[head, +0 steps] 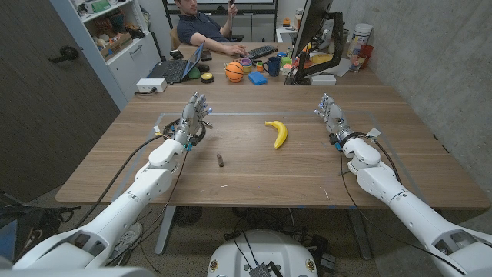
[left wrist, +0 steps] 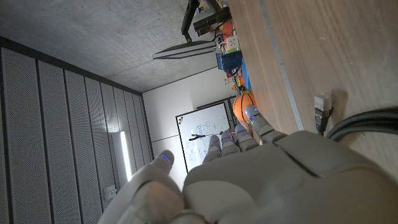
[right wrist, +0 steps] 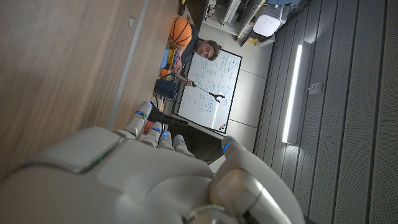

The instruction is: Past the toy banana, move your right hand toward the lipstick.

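Note:
A yellow toy banana lies on the wooden table a little right of the middle. The lipstick, a small dark tube, lies left of it and nearer the front edge. My right hand stands at the right side of the table, fingers apart and reaching away, holding nothing; the banana lies between it and the lipstick. My left hand stands at the left, fingers apart, empty, behind and left of the lipstick. Both wrist views look along the palms of my left hand and right hand.
A person sits behind the table's far edge among a laptop, a keyboard, a basketball, a mug and a monitor. A white box sits at the far left corner. Cables run along both arms.

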`<action>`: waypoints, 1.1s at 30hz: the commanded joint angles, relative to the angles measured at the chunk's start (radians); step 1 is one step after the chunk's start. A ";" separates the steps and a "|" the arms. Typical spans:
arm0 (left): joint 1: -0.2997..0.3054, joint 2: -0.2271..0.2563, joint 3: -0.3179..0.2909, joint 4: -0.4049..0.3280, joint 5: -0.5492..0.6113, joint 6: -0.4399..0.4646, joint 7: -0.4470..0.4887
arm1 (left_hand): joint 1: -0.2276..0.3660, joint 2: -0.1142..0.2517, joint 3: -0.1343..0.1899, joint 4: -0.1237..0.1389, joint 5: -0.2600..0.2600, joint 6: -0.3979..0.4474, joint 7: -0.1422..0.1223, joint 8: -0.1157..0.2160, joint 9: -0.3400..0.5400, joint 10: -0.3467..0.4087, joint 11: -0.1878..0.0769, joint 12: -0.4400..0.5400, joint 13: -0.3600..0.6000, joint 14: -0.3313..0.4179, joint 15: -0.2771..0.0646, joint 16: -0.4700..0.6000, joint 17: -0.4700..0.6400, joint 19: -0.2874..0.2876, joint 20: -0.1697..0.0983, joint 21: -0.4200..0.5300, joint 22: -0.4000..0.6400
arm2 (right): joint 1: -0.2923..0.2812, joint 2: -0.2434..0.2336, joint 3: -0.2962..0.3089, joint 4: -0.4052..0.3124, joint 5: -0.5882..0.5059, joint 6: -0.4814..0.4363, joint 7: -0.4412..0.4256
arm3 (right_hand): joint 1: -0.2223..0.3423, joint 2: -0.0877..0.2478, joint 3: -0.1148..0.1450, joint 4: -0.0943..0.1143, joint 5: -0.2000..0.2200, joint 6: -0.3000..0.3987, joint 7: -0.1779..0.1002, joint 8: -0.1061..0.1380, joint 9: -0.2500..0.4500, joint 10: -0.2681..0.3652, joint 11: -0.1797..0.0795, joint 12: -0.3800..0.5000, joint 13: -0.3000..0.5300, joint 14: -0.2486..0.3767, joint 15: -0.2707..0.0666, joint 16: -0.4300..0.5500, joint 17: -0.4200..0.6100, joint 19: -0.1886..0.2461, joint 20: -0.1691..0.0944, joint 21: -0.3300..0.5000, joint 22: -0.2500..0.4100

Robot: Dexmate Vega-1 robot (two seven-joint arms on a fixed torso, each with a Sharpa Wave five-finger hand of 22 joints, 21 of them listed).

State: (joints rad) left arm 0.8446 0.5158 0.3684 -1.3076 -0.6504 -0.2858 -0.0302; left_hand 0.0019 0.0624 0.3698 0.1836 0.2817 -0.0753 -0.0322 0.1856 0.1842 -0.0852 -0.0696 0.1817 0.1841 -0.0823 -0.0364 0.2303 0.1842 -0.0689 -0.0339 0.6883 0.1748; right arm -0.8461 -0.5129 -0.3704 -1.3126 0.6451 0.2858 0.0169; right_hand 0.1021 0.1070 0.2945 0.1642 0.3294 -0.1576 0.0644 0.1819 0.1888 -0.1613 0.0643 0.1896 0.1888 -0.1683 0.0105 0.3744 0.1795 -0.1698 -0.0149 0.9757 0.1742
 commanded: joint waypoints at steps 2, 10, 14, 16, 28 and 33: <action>0.003 0.001 -0.002 -0.001 -0.005 -0.002 -0.004 | 0.000 0.095 0.007 0.000 0.007 -0.006 0.001 0.006 0.002 -0.007 0.002 0.005 0.003 -0.012 0.000 0.003 0.001 -0.008 -0.009 0.003 0.004 | -0.001 -0.004 -0.003 -0.013 -0.018 -0.001 -0.018 | 0.002 0.068 0.006 0.003 0.006 -0.006 0.000 0.008 0.001 -0.007 0.001 0.005 0.006 -0.168 -0.002 0.005 0.003 -0.255 -0.007 0.018 0.002; 0.005 0.001 -0.004 0.000 -0.004 -0.005 0.000 | 0.000 0.095 0.005 0.000 0.008 -0.006 0.000 0.006 0.002 -0.007 0.002 0.005 0.003 -0.012 0.001 0.003 0.001 -0.008 -0.006 0.000 0.004 | 0.011 -0.009 -0.013 -0.017 -0.052 0.010 -0.029 | -0.003 0.064 0.004 0.007 0.003 -0.010 -0.004 0.007 0.002 -0.011 0.004 0.003 0.006 -0.168 -0.001 0.003 0.005 -0.251 -0.009 0.016 0.002; 0.005 0.001 -0.005 0.001 -0.004 -0.006 0.000 | 0.000 0.095 0.004 0.000 0.008 -0.006 0.000 0.006 0.002 -0.006 0.002 0.005 0.003 -0.011 0.000 0.003 0.001 -0.007 -0.006 -0.001 0.004 | 0.015 -0.012 -0.017 -0.020 -0.069 0.019 -0.033 | -0.006 0.061 0.002 0.008 0.002 -0.012 -0.007 0.007 0.002 -0.013 0.006 0.003 0.006 -0.169 0.001 0.002 0.005 -0.251 -0.009 0.014 0.002; 0.005 0.001 -0.005 0.001 -0.005 -0.007 0.000 | 0.000 0.095 0.004 0.000 0.008 -0.006 0.000 0.006 0.002 -0.005 0.002 0.005 0.003 -0.011 0.000 0.003 0.001 -0.007 -0.006 -0.002 0.004 | 0.017 -0.014 -0.018 -0.024 -0.079 0.027 -0.035 | -0.007 0.060 0.002 0.008 0.002 -0.012 -0.009 0.007 0.002 -0.014 0.004 0.003 0.006 -0.168 0.001 0.002 0.005 -0.250 -0.008 0.013 0.002; 0.005 -0.001 -0.005 0.004 -0.006 -0.009 -0.002 | 0.000 0.095 0.002 0.000 0.009 -0.005 0.000 0.006 0.002 -0.006 0.004 0.005 0.003 -0.012 0.001 0.002 0.001 -0.006 -0.007 -0.005 0.004 | 0.006 -0.044 -0.030 -0.098 -0.212 0.061 -0.121 | -0.001 0.042 -0.001 -0.004 -0.001 0.034 -0.022 0.023 0.002 0.004 0.004 0.009 0.005 -0.142 0.003 0.001 0.001 -0.215 -0.006 0.013 0.001; 0.008 0.000 -0.007 0.002 -0.005 -0.011 0.000 | 0.000 0.094 0.001 0.000 0.010 -0.005 0.000 0.006 0.002 -0.007 0.004 0.005 0.003 -0.012 0.002 0.002 0.001 -0.006 -0.005 -0.007 0.004 | 0.004 -0.051 -0.034 -0.120 -0.263 0.079 -0.150 | 0.004 0.038 0.000 -0.010 -0.001 0.047 -0.022 0.026 0.001 0.016 0.003 0.012 0.005 -0.130 0.004 0.001 -0.001 -0.203 -0.004 0.013 0.001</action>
State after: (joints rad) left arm 0.8492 0.5165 0.3636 -1.3063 -0.6552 -0.2919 -0.0318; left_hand 0.0019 0.0623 0.3696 0.1835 0.2873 -0.0752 -0.0322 0.1855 0.1839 -0.0849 -0.0694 0.1813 0.1839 -0.0822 -0.0363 0.2303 0.1840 -0.0687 -0.0338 0.6840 0.1746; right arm -0.8324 -0.5393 -0.3929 -1.3708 0.4881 0.3407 -0.0653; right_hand 0.1021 0.1069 0.2920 0.1618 0.3292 -0.1142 0.0429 0.2051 0.1885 -0.1552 0.0695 0.1974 0.1905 -0.1718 0.0141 0.3744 0.1766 -0.1726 -0.0178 0.9874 0.1720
